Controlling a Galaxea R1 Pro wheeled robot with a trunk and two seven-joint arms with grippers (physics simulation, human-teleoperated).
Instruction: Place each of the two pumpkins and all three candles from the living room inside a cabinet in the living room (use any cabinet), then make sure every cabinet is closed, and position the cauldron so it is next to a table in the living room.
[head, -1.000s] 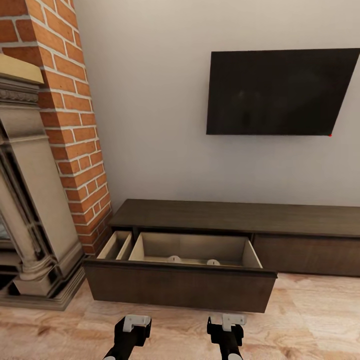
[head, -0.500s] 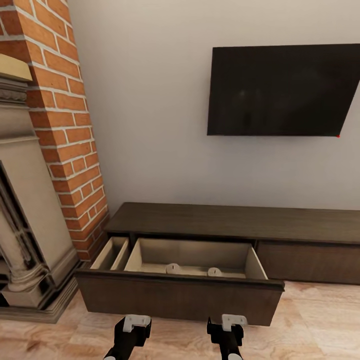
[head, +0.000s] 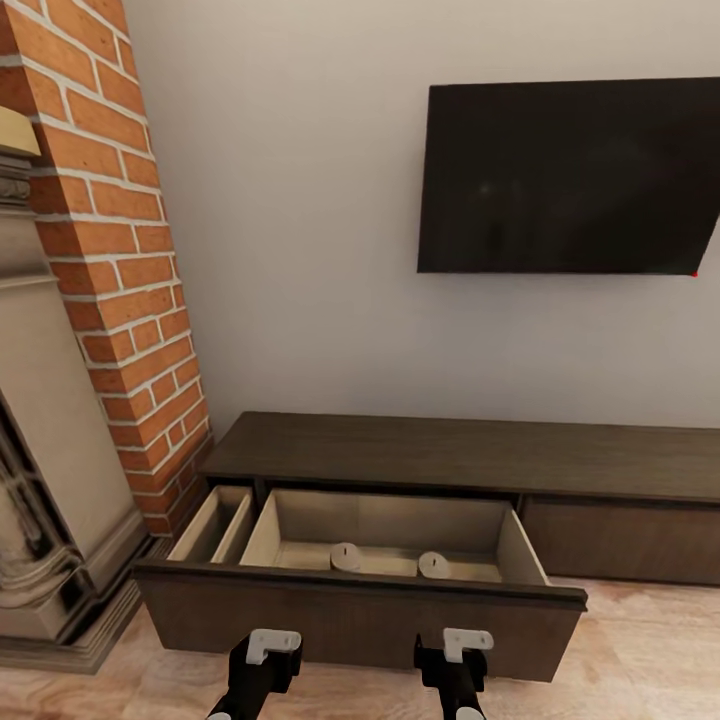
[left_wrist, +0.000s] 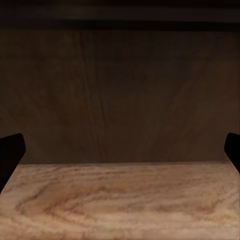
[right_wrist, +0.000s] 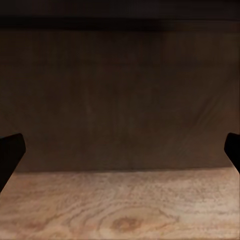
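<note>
**Drawer open, two candles in, both hands empty**

Fingers on both sides were spread wide with nothing between them: left gripper (left_wrist: 120, 150) and right gripper (right_wrist: 120, 150) each showed only dark fingertips at the frame edges. Both pointed at the dark drawer front (head: 360, 620) of the cabinet (head: 470, 455), just ahead of the tips, with plank floor (right_wrist: 120, 210) below them.

Beyond the fingers, past the drawer front, two candles (head: 345, 556) (head: 434, 564) sat on the pale drawer bottom, apart from each other, near the front wall.

Judgement: a carry-and-drop step looked finished; the robot faced the open drawer with empty hands. One candle and both pumpkins were still unaccounted for, so closing now would likely be premature. Next move probably calls for turning away to fetch the rest. Drawer shut and cauldron come later.
</note>
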